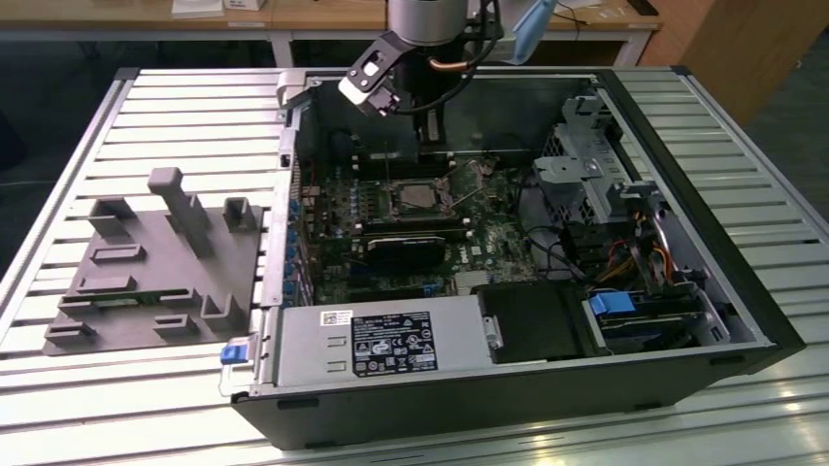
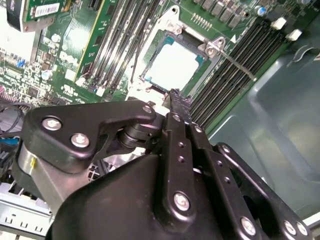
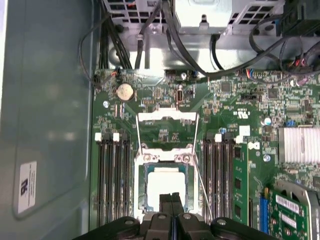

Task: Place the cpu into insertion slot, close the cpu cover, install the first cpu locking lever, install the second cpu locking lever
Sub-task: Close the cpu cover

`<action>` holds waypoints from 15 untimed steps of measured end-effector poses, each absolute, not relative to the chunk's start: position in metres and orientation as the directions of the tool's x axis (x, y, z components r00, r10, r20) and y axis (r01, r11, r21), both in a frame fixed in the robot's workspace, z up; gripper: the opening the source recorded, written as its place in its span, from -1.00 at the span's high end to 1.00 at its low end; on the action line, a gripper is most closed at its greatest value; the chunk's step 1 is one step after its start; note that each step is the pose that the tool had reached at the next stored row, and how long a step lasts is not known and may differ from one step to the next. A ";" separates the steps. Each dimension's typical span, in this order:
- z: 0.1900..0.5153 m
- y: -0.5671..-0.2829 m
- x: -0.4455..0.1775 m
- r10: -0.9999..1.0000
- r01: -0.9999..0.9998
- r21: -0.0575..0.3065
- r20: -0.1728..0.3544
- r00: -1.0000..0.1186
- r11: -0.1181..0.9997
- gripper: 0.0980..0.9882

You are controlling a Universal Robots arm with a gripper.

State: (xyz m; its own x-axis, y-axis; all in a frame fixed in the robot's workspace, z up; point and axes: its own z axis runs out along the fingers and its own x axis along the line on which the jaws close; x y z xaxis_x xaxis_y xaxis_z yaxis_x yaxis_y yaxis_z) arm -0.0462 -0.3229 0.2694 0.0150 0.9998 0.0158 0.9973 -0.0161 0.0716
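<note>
The cpu (image 3: 166, 186) lies flat in the insertion slot (image 3: 141, 190), its silver top showing in both wrist views (image 2: 172, 65). Beyond the slot, the cpu cover (image 3: 167, 117) is swung open, its square window over bare board. Two thin lever rods (image 3: 202, 182) (image 3: 138, 135) run along the slot's sides, unlatched. My gripper (image 3: 171, 198) is shut with nothing in it, its tips just above the cpu's near edge (image 2: 174, 94). In the exterior view the gripper (image 1: 432, 136) hangs inside the case over the cpu (image 1: 417, 197).
The open computer case (image 1: 725, 291) lies on a slatted table. Memory slots (image 3: 112, 175) flank the socket. A black block (image 1: 408, 248), a power supply (image 1: 376, 345), a drive cage (image 1: 583, 165) and cables (image 3: 200, 65) crowd the board. A grey fixture (image 1: 155, 262) sits at the exterior view's left.
</note>
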 end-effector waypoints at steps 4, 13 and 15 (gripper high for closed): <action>0.269 -0.323 -0.037 1.000 0.997 0.071 0.016 0.015 -0.016 0.98; 0.269 -0.323 -0.010 1.000 0.998 0.069 0.016 0.015 -0.016 0.98; 0.269 -0.323 -0.003 1.000 0.998 0.068 0.016 0.015 -0.016 0.98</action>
State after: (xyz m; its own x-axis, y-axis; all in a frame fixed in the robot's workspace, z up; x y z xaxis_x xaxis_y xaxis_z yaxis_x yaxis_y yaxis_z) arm -0.0035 -0.3229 0.2695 0.0151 0.9998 0.0157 0.9976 -0.0161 0.0678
